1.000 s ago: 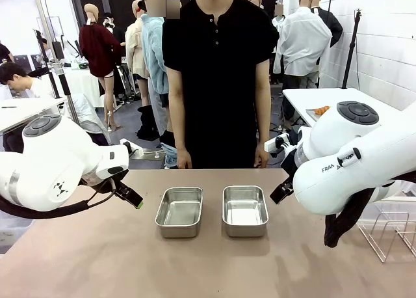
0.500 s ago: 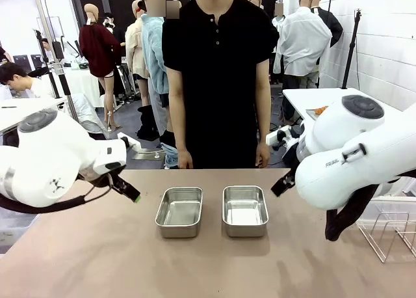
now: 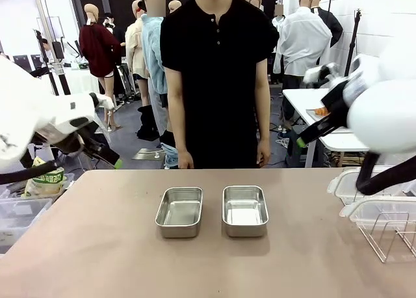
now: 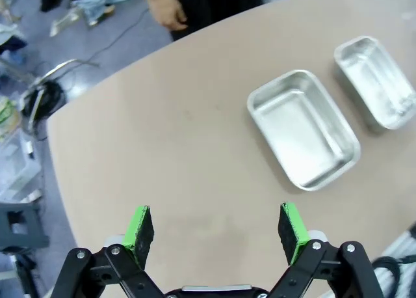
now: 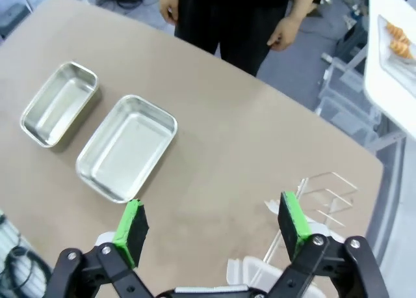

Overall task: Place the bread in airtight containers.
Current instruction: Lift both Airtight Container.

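Both arms have swung out and up from the middle since a second ago. The left gripper [image 3: 112, 159] now sits at the middle left of the front view and the right gripper [image 3: 305, 138] at the upper right, each off the table's far corners.

The tan table [image 3: 97, 246] takes up the lower half of that view. A person in a black shirt [image 3: 218, 77] stands behind its far edge at centre, with both hands hanging just beyond it.

A wire rack [image 3: 390, 236] stands at the table's lower right, with clear white-rimmed lids [image 3: 348, 184] beside it.

The two steel tubs sit side by side in the centre, close but apart and both empty (bare metal inside): the left tub [image 3: 179, 211] and the right tub [image 3: 245, 210].

In each wrist view the green fingers are spread wide with nothing between them, over bare tabletop in the left one and with the wire rack and a lid by the right finger in the right one.

The croissants [image 5: 398, 41] lie on a tray on a white side table [image 5: 383, 83], in the upper right corner of the right wrist view, well apart from the tubs.
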You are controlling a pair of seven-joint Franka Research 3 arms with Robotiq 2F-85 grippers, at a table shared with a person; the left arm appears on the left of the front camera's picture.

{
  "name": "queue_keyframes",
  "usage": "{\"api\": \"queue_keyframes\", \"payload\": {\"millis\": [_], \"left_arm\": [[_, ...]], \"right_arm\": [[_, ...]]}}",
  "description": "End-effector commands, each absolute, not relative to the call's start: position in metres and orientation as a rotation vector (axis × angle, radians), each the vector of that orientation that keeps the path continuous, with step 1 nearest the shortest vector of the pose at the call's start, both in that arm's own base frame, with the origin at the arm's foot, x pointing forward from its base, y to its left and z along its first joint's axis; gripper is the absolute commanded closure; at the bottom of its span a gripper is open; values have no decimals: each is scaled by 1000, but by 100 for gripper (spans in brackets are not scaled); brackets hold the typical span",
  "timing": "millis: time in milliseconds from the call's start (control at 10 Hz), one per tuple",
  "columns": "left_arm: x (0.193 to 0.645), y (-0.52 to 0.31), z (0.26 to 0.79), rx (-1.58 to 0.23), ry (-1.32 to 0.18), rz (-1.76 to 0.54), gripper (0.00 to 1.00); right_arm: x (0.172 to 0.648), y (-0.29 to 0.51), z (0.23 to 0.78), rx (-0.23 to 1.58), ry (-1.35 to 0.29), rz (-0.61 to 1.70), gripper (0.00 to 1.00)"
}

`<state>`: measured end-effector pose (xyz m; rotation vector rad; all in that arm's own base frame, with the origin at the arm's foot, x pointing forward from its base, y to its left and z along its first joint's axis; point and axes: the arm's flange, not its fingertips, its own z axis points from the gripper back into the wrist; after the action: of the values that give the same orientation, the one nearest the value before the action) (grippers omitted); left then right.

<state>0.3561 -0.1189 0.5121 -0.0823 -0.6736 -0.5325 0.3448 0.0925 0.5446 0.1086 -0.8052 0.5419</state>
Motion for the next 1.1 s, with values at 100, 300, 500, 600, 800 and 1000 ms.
{"api": "queue_keyframes", "payload": {"millis": [100,300,500,600,800,1000], "left_arm": [[312,-93,559,-177,-749,-590,0],[293,-87,569,-140,-787,-583,0],[294,-84,560,-151,-748,-576,0],[291,-85,560,-155,-741,-578,0],[295,-82,554,-170,-751,-510,0],[301,-89,580,-162,-752,-569,0]], "right_arm": [[313,58,563,223,-851,577,0],[313,55,562,245,-816,574,0],[321,58,556,257,-755,585,0],[318,59,557,254,-746,580,0],[320,59,561,241,-763,559,0],[320,59,561,241,-763,559,0]]}}
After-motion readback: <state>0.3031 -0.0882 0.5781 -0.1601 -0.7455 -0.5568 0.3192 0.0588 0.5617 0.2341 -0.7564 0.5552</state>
